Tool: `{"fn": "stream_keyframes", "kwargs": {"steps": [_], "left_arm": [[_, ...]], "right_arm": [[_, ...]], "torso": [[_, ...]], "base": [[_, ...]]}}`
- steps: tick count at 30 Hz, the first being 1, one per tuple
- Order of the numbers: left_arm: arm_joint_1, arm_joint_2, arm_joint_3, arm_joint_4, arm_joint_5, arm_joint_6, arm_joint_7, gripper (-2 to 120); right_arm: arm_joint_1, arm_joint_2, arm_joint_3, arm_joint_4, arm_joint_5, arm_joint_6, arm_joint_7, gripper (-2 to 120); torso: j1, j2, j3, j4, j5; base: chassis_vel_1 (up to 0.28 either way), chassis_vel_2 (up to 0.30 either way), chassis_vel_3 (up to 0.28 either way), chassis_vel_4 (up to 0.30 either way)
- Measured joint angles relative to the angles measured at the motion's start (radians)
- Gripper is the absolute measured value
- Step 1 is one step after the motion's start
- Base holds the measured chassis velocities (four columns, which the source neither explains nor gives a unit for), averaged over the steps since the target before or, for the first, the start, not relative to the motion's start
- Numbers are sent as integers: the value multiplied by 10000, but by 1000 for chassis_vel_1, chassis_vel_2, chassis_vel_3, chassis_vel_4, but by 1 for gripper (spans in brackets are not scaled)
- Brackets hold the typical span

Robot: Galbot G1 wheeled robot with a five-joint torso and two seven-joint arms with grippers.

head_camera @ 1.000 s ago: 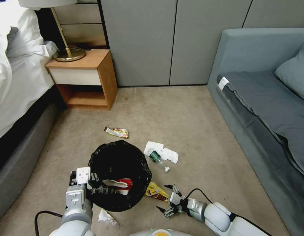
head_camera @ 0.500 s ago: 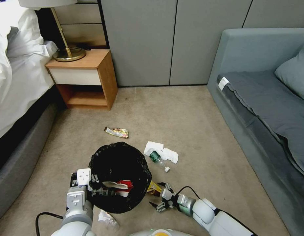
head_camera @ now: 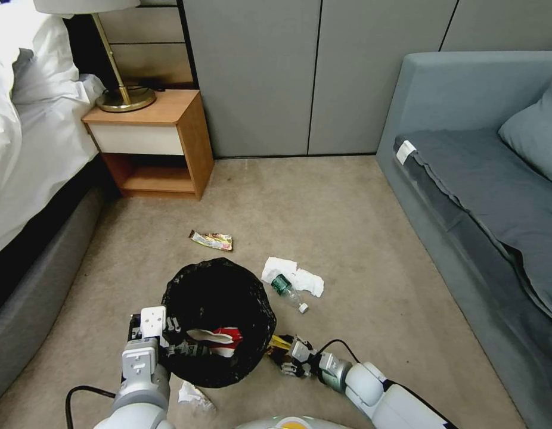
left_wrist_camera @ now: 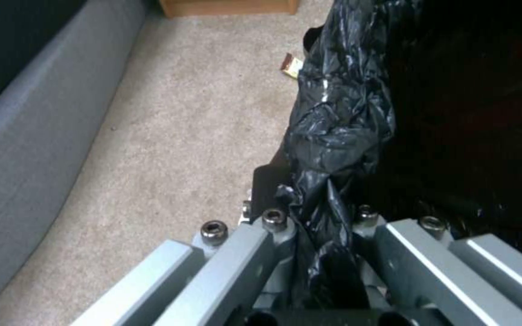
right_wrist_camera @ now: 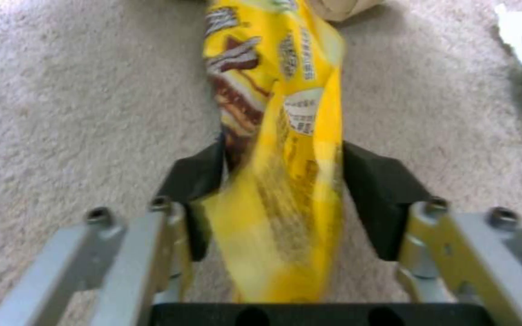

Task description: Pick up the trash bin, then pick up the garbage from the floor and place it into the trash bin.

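Left gripper (head_camera: 179, 347) sits at the near-left rim of the trash bin (head_camera: 219, 319), fingers pinched tight on the rim and its black bag liner (left_wrist_camera: 333, 136); in the left wrist view the liner plastic is bunched between the two closed fingers (left_wrist_camera: 255, 253). Bin stands on the beige carpet (head_camera: 359, 238) in front of the robot, mouth facing up. Inside it, near the left gripper, a red-white carton (head_camera: 219, 338) lies against the liner.

Right gripper (head_camera: 286, 356) is low at the carpet, just right of the bin's near side, right arm reaching in from the lower right. Its black pads (right_wrist_camera: 382, 199) flank a yellow snack wrapper (right_wrist_camera: 279, 149) on both sides; the wrapper runs between them and looks pinched, but motion blur there makes firm contact hard to confirm. In the head view the wrapper's yellow end (head_camera: 280, 342) pokes out by the bin wall, touching or nearly touching it.

Other garbage on the floor: clear bottle with green label (head_camera: 288, 291) lying on its side on top of white tissues (head_camera: 294, 275), right of the bin and beyond the right gripper; a foil snack wrapper (head_camera: 211, 240) beyond the bin, well apart from it; a crumpled white tissue (head_camera: 194, 395) near the bin's near edge, beside the left arm.

Wooden nightstand (head_camera: 151, 143) with a brass lamp (head_camera: 118, 89) stands far left by the bed (head_camera: 25, 137); grey sofa (head_camera: 484, 179) is on the right.
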Motion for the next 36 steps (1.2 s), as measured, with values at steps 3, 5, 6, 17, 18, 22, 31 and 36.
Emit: {"fn": "stream_keyframes", "kwargs": {"steps": [3,5,6,17,18,22,31,36], "left_arm": [[0,15,-2,3,0,-1,-1,1],[-8,22,-2,7,0,-1,-1,1],[-19,23,-1,14,1,-1,-1,1],[-106,63,59,92,11,0,1,1],[-117,71,60,94,9,2,2,1],[-142,87,76,96,-4,10,6,1],[-192,143,80,95,-64,25,14,1],[-180,193,74,44,-105,27,19,1]], "right_arm": [[-10,-11,9,21,16,1,76,34],[-17,-19,23,39,23,1,114,28],[-20,-35,36,69,39,2,142,24],[-130,-266,189,291,252,6,369,0],[-158,-291,227,340,270,8,396,0],[-294,-362,422,635,389,14,500,0],[-1092,-563,1701,2384,1039,61,827,0],[-1941,-708,3190,3877,1550,177,827,0]], "torso": [[1,0,0,0,0],[0,0,0,0,1],[0,0,0,0,1],[1,0,0,0,0],[0,0,0,0,0],[1,0,0,0,1],[0,0,0,0,2],[1,0,0,-1,2]], "base": [[0,0,0,0],[0,0,0,0],[0,0,0,0],[0,0,0,0],[0,0,0,0],[0,0,0,0],[0,0,0,0],[0,0,0,0]]}}
